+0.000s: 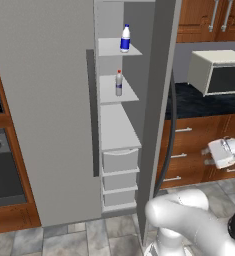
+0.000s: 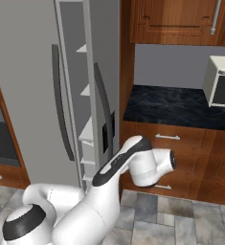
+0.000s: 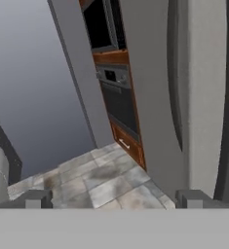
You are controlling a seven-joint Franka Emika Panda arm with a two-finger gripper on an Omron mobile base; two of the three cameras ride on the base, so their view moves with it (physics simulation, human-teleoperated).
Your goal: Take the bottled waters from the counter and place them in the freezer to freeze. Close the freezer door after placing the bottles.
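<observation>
Jaws stand wide apart and hold nothing; in the hand view the gripper [image 3: 114, 199] looks along the grey fridge front toward the tiled floor [image 3: 94, 177], its two grey fingertips [image 3: 34, 198] far apart at the bottom. In the left base view the freezer door [image 1: 44, 110] is swung open, and both bottles stand upright on shelves inside the freezer [image 1: 120, 130]: the white bottle with blue cap [image 1: 125, 38] on the upper shelf at about 12 o'clock, the clear bottle with red cap [image 1: 119, 83] one shelf below. The robot's hand sits at 3 o'clock in that view, well apart from both bottles. Behind it runs the black marble desk [image 2: 176, 109], which carries a cream toaster oven [image 1: 216, 71].
</observation>
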